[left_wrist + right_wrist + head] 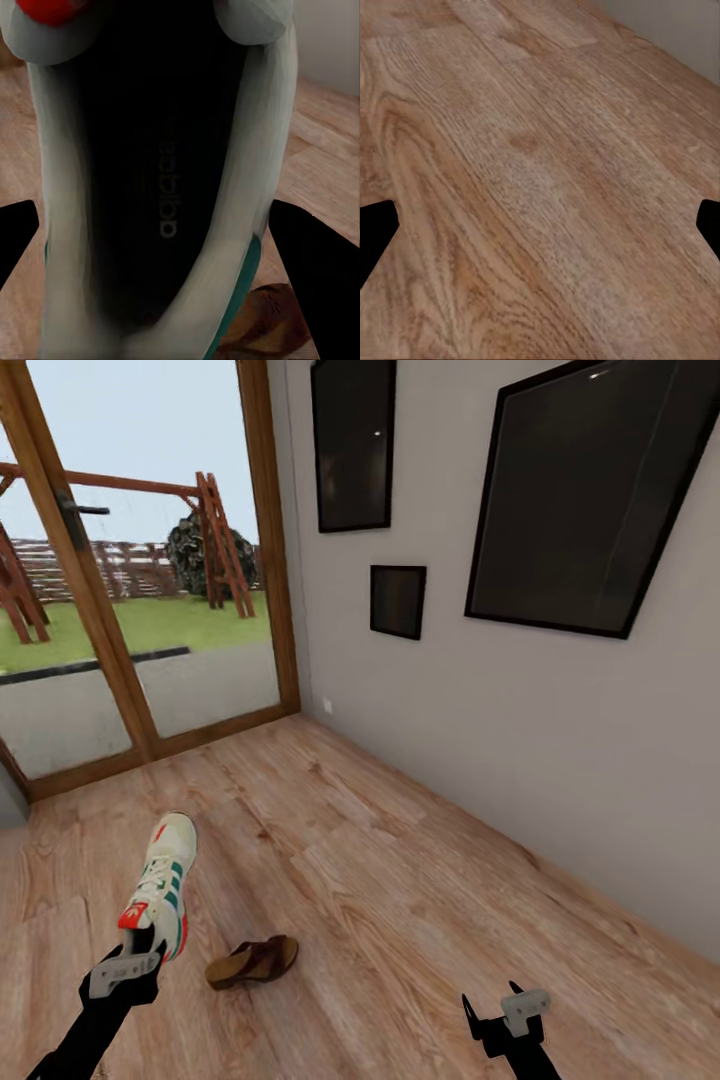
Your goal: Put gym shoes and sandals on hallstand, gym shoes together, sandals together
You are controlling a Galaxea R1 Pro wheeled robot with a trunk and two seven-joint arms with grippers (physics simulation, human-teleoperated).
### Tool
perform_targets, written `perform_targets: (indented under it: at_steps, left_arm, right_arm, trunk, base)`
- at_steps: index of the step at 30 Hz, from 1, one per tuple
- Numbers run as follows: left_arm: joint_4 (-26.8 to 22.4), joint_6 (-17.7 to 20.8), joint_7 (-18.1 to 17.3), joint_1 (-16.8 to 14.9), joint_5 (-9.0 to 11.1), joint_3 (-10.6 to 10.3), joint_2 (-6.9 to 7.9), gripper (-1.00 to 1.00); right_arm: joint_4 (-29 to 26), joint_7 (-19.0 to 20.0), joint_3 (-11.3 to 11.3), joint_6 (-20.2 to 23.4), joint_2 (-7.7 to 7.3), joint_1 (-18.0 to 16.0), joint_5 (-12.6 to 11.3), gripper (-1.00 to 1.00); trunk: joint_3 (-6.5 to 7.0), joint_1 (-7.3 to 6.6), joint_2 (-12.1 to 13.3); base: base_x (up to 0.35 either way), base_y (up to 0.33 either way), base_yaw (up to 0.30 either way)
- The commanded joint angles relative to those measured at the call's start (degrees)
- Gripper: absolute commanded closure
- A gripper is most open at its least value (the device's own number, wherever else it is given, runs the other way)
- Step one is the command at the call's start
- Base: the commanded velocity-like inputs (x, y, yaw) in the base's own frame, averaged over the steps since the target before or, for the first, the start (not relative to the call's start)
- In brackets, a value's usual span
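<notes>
the gym shoe is sitting in the left gripper, heel between the closed fingers, toe pointing away. one sandal is lying on the floor just beside that gripper. the right gripper is hanging wide open, holding nothing, well apart from both.

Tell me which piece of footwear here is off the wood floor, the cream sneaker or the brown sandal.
The cream-white sneaker with green stripes, gripped at its heel by the left gripper. The brown leather-look sandal lies flat on the wood-plank floor beside it.
</notes>
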Motion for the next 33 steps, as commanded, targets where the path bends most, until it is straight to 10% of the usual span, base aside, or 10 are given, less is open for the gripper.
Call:
perform_targets:
  at_steps: [1, 6, 33]
  left_arm:
    - [0.3, -0.1, -0.3, -0.1, 0.1, 0.1, -0.64, 1.00]
    - [1.2, -0.2, -0.1, 0.0, -1.9, -1.2, -2.55, 1.00]
    - [1.2, -0.2, 0.1, 0.0, -2.2, -1.4, -2.71, 1.00]
  right_arm:
    - [0.0, 0.6, -0.5, -0.2, 0.03, 0.0, 0.2, -1.00]
    - [0.0, 0.5, -0.5, -0.2, 0.03, 0.0, 0.2, -1.00]
    - [-0.1, 0.5, -0.5, -0.2, 0.03, 0.0, 0.1, -1.00]
  trunk:
    - [-0.05, -0.01, 0.0]
    - [-0.05, -0.01, 0.0]
    - [-0.05, -0.01, 0.0]
  base:
    - [0.000, 0.000, 0.278]
    - [0.000, 0.000, 0.278]
    - [0.107, 0.066, 0.278]
